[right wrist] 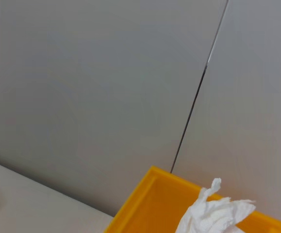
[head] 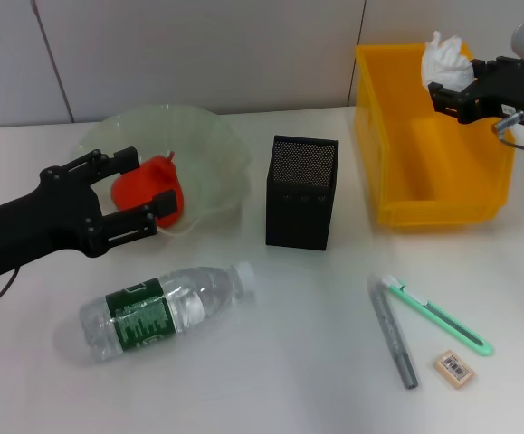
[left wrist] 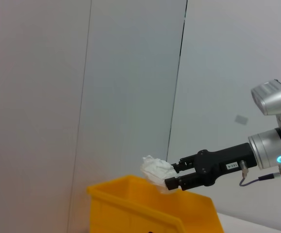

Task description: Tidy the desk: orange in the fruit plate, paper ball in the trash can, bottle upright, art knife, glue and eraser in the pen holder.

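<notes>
My left gripper (head: 153, 181) is shut on the orange (head: 139, 192) and holds it over the near left rim of the pale green fruit plate (head: 203, 145). My right gripper (head: 437, 99) is letting go of the white paper ball (head: 447, 59) above the back of the yellow trash can (head: 424, 194). The left wrist view shows that gripper (left wrist: 172, 175) with the paper ball (left wrist: 156, 170) over the trash can (left wrist: 140, 208). The bottle (head: 166, 307) lies on its side at the front left. The black mesh pen holder (head: 300, 192) stands in the middle.
The green art knife (head: 435, 314), the grey glue stick (head: 394, 334) and the beige eraser (head: 453, 369) lie on the table at the front right. The right wrist view shows the paper ball (right wrist: 213, 216) and the trash can's rim (right wrist: 145, 194) against the wall.
</notes>
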`<state>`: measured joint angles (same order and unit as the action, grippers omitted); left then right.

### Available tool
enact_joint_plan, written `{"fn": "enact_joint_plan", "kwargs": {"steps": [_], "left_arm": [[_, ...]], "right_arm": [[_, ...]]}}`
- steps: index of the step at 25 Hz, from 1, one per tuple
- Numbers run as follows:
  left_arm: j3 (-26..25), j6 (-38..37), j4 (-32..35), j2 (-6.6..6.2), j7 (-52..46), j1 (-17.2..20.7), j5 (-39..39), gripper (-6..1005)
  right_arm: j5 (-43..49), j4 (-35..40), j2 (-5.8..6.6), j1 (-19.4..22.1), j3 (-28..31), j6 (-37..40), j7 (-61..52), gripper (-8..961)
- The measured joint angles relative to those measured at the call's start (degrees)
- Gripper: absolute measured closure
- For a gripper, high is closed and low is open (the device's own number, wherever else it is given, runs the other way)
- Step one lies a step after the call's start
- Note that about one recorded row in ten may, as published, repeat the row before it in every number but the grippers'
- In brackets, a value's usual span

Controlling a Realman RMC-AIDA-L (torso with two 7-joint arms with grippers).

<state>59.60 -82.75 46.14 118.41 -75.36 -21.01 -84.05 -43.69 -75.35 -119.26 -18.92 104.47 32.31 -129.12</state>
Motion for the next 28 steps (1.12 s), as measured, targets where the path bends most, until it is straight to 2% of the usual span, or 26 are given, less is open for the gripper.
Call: {"fn": "enact_joint_plan", "kwargs": {"steps": [8, 16, 20, 22, 23, 24, 27, 28], "left_arm": [[0.5, 0.1, 0.2, -0.03, -0.1, 0.2, -0.5, 157], [0.5, -0.1, 0.5, -0.03, -0.2, 0.5, -0.5, 157], [0.3, -0.2, 0.3, -0.02, 0.0, 0.6, -0.6, 157], [0.3, -0.2, 0.3, -0.02, 0.0, 0.6, -0.6, 157], [0.3, -0.3, 0.2, -0.02, 0.1, 0.7, -0.6, 157], [0.3, -0.3, 0.1, -0.02, 0.1, 0.7, -0.6, 157], [0.3, -0.3, 0.1, -0.02, 0.1, 0.7, -0.6, 157], [0.4, -0.3, 0.2, -0.02, 0.2, 0.6, -0.6, 157]], "right_arm": [[0.0, 0.0, 0.0, 0.1, -0.1, -0.1, 0.0, 252], [-1.5, -1.4, 0.06, 1.0, -0.1, 0.4, 0.1, 183], [-7.8, -4.1, 0.17, 3.2, -0.2, 0.6, 3.9, 186], [-12.9, -5.6, 0.18, 4.3, 0.0, 1.0, 7.6, 187], [-18.6, -6.6, 0.18, 5.2, 0.5, 2.9, 12.3, 187], [-18.6, -6.6, 0.18, 5.2, 0.5, 2.9, 12.3, 187], [-27.8, -7.1, 0.13, 5.9, 2.8, 8.1, 19.9, 187], [-34.4, -6.4, 0.04, 6.0, 5.3, 13.4, 25.1, 187]]}}
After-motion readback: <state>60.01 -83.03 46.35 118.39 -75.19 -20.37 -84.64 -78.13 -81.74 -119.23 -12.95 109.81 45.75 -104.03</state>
